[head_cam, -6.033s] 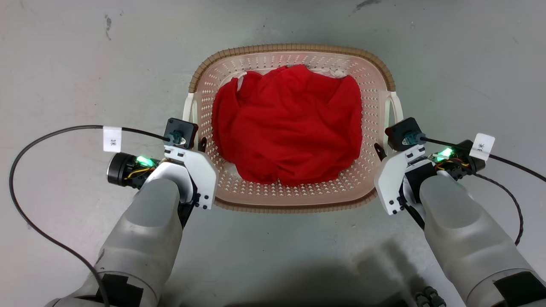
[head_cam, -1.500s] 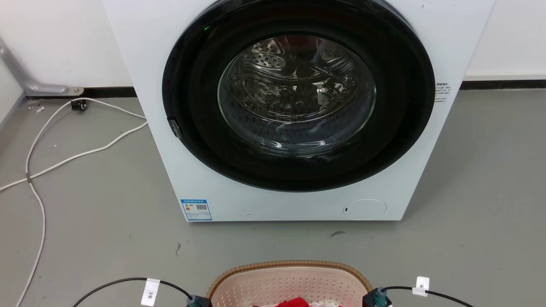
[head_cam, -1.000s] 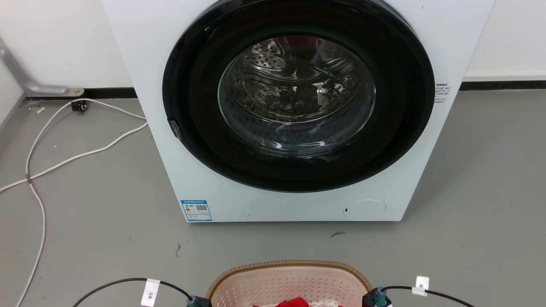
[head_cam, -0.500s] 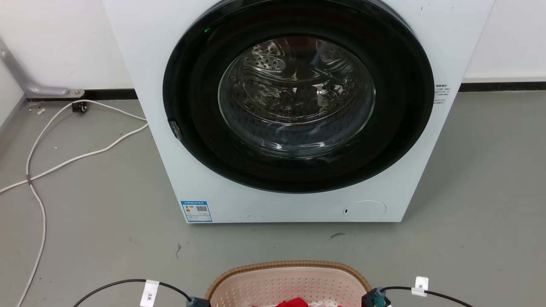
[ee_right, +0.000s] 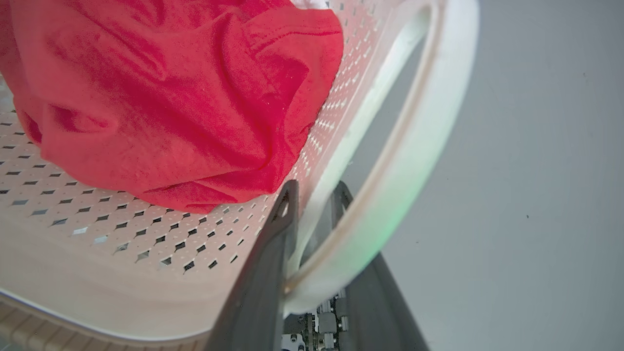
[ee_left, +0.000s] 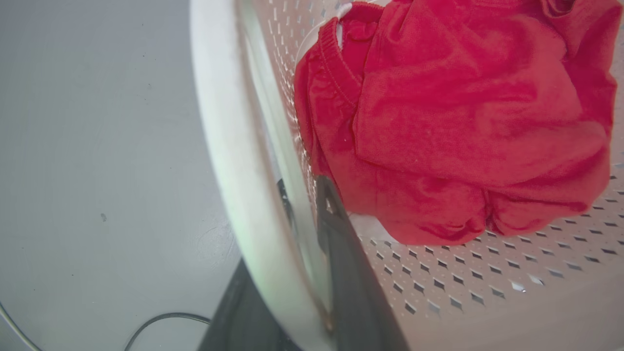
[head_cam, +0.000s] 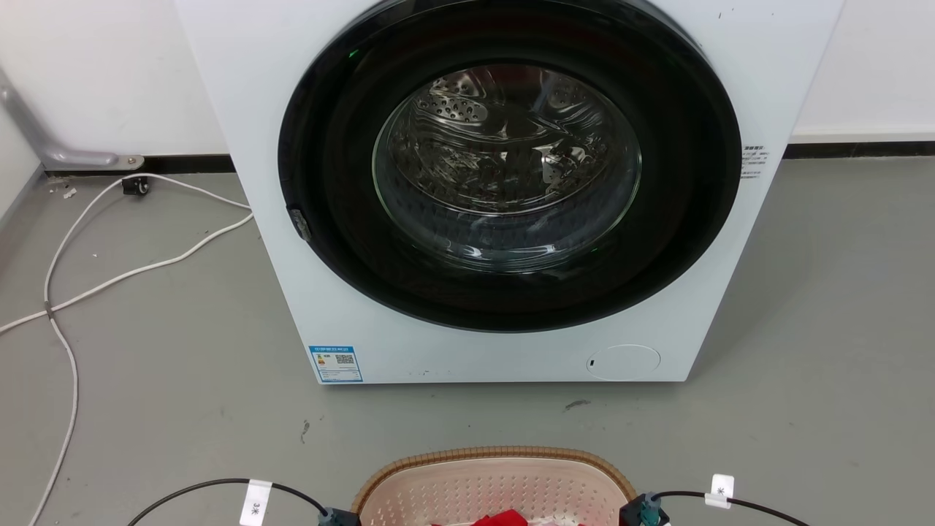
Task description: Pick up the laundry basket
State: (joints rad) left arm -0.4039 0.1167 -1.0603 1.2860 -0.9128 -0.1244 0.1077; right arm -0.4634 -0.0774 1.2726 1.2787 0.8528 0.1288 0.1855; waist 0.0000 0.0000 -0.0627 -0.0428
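Camera risen: pale pink-cream perforated plastic laundry basket point(head_cam: 497, 478) now in front of white front-loading washing machine point(head_cam: 241, 109), long axis along its front | left hand point(ee_left: 303, 195), right hand point(ee_right: 316, 190) clenched on opposite white handles point(ee_left: 219, 146).

- The white washing machine point(head_cam: 508, 175) stands on the grey floor point(head_cam: 818, 351), its round dark door shut and the steel drum visible through the glass.
- A blue label point(head_cam: 335, 363) sits at the machine's lower left front corner, and a round flap point(head_cam: 623, 361) at its lower right.
- A white cable point(head_cam: 49, 307) trails over the floor left of the machine.
- A crumpled red garment point(ee_left: 453, 122) lies in front of the machine.
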